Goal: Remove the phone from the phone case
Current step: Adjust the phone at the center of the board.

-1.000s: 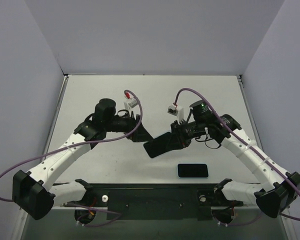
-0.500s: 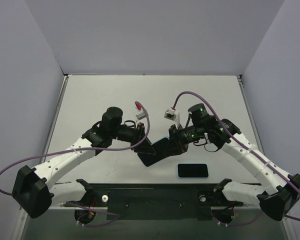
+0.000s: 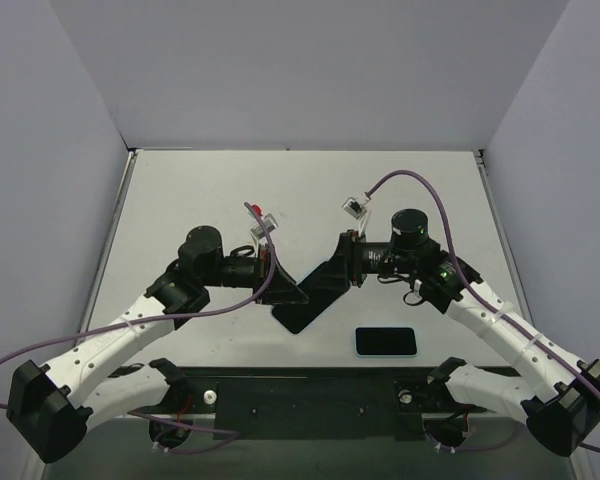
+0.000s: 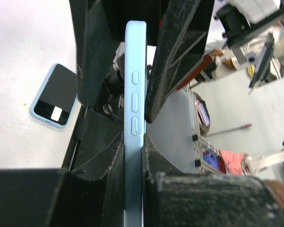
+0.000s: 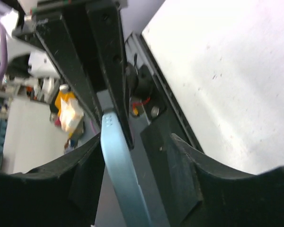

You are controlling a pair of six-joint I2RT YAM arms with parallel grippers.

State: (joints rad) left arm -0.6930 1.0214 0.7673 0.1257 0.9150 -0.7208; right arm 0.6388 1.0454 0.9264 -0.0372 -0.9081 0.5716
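Where the top view shows both arms meeting above mid-table, the case (image 3: 305, 305) hangs in the air between the left gripper (image 3: 283, 290) and the right gripper (image 3: 334, 277). Its dark face tilts up toward the camera. Its long axis runs roughly from one gripper to the other, skewed to the edges of the table (image 3: 180, 200). A blue-rimmed, dark-faced slab lies flat by the near edge, right of centre and well apart from the case, with its long axis left to right. It is judged to be another phone (image 3: 385, 342), in a case of its own.

In the left wrist view, the case (image 4: 134, 94) stands edge-on with its button covers facing the camera and its long axis pointing away from the wrist. The left gripper's fingers (image 4: 102, 165) pinch both faces and are clamped on the case. Beyond them, the right gripper's fingers flank the far end.

In the right wrist view, the case (image 5: 118, 175) lies against one finger with a gap to the other, so the right jaws stand partly wide and grip nothing.

Judged step: hand-over of the case to the left arm. The held case is judged to have its phone still inside. The next move calls for the right gripper to back off along the long axis without dragging the case. The left arm then holds the case up until the right gripper grips it again.
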